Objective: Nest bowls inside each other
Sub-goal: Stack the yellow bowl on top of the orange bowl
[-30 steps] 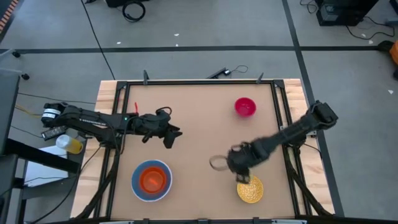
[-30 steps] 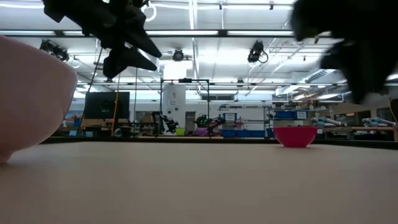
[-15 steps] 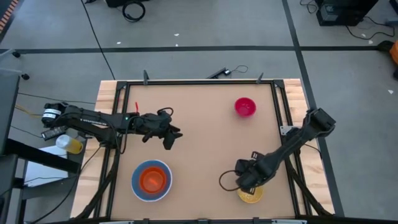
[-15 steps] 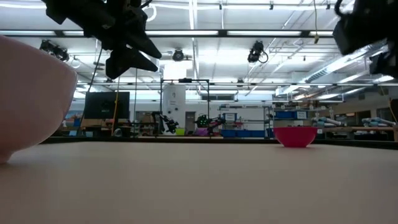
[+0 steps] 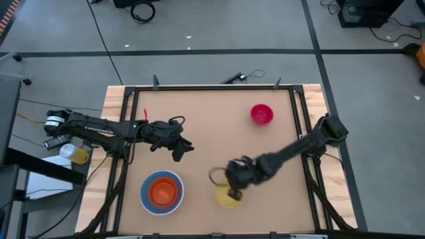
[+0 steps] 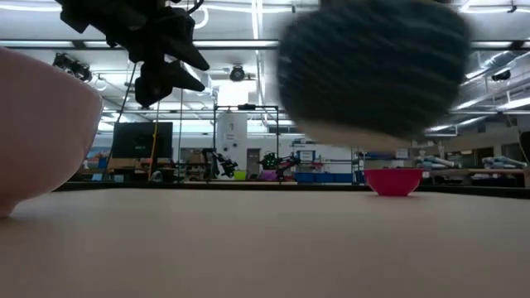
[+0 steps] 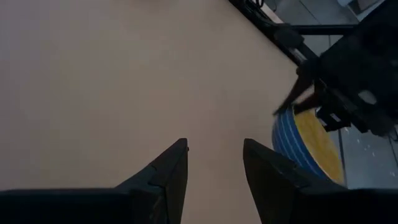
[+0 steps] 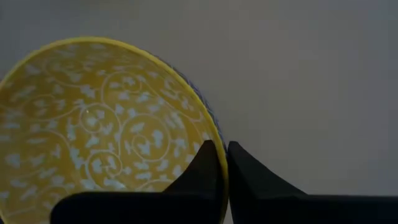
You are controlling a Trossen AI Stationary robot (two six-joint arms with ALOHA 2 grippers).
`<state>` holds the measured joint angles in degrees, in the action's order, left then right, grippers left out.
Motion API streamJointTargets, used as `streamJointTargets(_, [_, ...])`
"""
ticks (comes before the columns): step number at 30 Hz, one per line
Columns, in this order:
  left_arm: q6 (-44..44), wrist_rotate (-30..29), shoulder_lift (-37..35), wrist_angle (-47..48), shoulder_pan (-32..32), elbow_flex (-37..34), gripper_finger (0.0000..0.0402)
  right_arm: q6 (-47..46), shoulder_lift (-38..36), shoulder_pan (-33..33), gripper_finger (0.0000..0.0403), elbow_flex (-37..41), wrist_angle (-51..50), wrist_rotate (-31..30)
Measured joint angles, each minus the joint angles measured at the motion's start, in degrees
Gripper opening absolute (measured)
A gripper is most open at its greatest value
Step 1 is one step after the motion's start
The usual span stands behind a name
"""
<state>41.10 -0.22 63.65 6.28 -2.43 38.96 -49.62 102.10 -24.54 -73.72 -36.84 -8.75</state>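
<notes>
A yellow bowl [image 5: 227,198] with a white swirl pattern inside and a blue-striped outer wall [image 7: 287,142] hangs near the table's near-middle, with my right gripper [image 5: 232,188] shut on it. To its left a white bowl [image 5: 161,192] rests base-down on the table, with a light blue and an orange bowl inside it. A small red bowl [image 5: 261,114] rests base-down at the far right. My left gripper [image 5: 180,151] hovers open over the table's left middle, touching nothing. My right gripper pinches the yellow bowl's rim [image 8: 211,127], one finger inside the bowl and one outside. The fingers slant down from the table's right side. In the low view, a dark blur [image 6: 373,74], the bowl with the gripper, is clear of the table.
Bare tabletop [image 5: 219,126] lies between the bowls. A black frame rail [image 5: 292,119] runs along the table's sides. The white bowl's wall [image 6: 37,132] fills the low view's left. Cables and a yellow thing lie off the table's left edge.
My right gripper dropped toward the near edge onto the yellow bowl at the near right and took hold of its rim. It then carried the bowl toward the table's left, lifted clear of the table. The other bowls stayed put.
</notes>
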Motion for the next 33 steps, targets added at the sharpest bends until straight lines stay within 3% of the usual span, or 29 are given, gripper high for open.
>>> streamJointTargets(5, [0.2,0.0,-0.4,0.5,1.1,0.0,0.0157,8.1,2.6,8.2,0.0020,-4.1,19.2,0.0])
streamJointTargets(11, [2.8,-5.2,-5.5,13.0,3.4,-0.1,0.0157,16.8,12.3,13.0,0.0020,-20.3,19.4,-1.9])
streamJointTargets(19, [5.0,-7.7,-20.5,23.4,5.5,0.0,0.0157,23.5,28.9,12.8,0.0020,-41.9,18.0,5.3])
streamJointTargets(25, [6.7,-10.1,-25.6,29.3,5.4,0.0,0.0157,23.9,38.8,12.9,0.0024,-54.5,15.6,8.1])
streamJointTargets(30, [7.4,-10.4,-25.9,30.3,5.4,0.0,0.0157,22.7,43.1,12.9,0.0106,-61.3,9.4,8.8])
streamJointTargets(33, [7.5,-10.5,-25.8,30.4,5.0,0.0,0.0157,22.1,42.1,12.9,0.0168,-60.6,6.8,8.7])
